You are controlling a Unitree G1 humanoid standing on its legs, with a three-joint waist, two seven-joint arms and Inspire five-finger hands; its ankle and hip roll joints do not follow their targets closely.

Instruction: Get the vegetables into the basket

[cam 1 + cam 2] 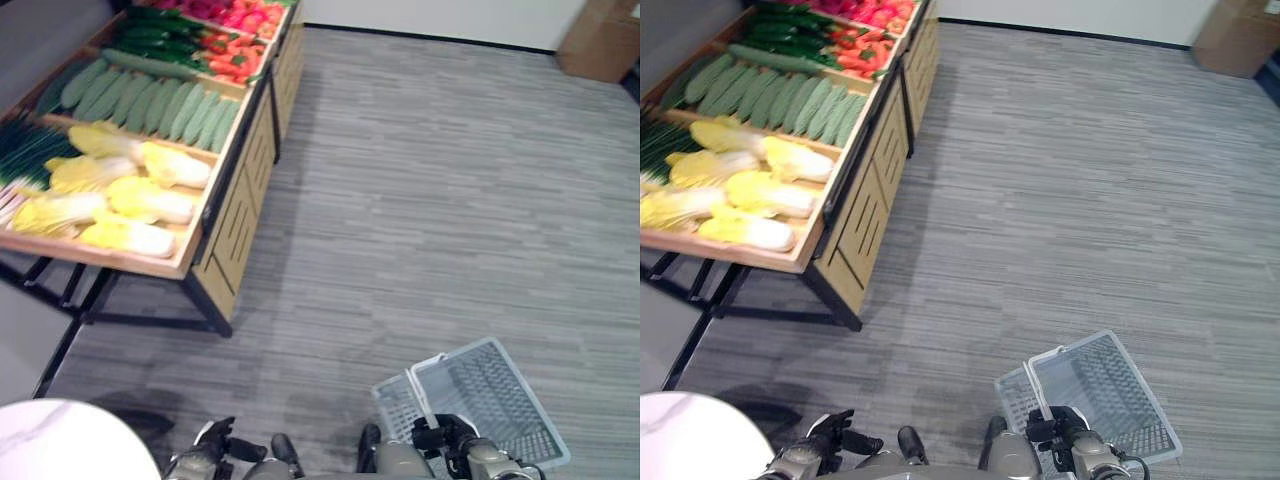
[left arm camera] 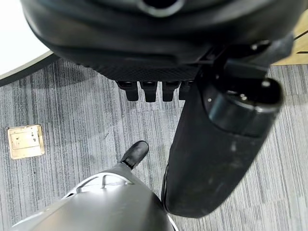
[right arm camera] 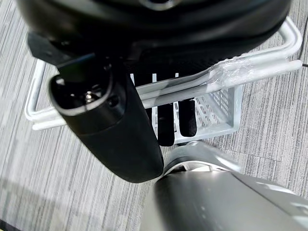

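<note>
A pale grey plastic basket (image 1: 497, 397) hangs low at the right, its two handles (image 3: 226, 77) folded together, and no vegetables show inside it. My right hand (image 1: 447, 437) is shut on those handles, with fingers (image 3: 166, 126) curled under them and the thumb (image 3: 113, 132) beside. My left hand (image 1: 205, 445) sits at the bottom left with fingers (image 2: 144, 90) relaxed, holding nothing. The vegetables lie on a wooden stand (image 1: 235, 215) at the far left: yellow cabbages (image 1: 135, 200), pale green gourds (image 1: 150, 100), dark cucumbers (image 1: 160, 35), red vegetables (image 1: 235, 40) and green onions (image 1: 30, 150).
A round white table top (image 1: 70, 440) stands at the bottom left corner. A cardboard box (image 1: 600, 40) sits by the far wall at the right. A floor socket plate (image 2: 26, 141) lies near the table. Grey carpet stretches between me and the stand.
</note>
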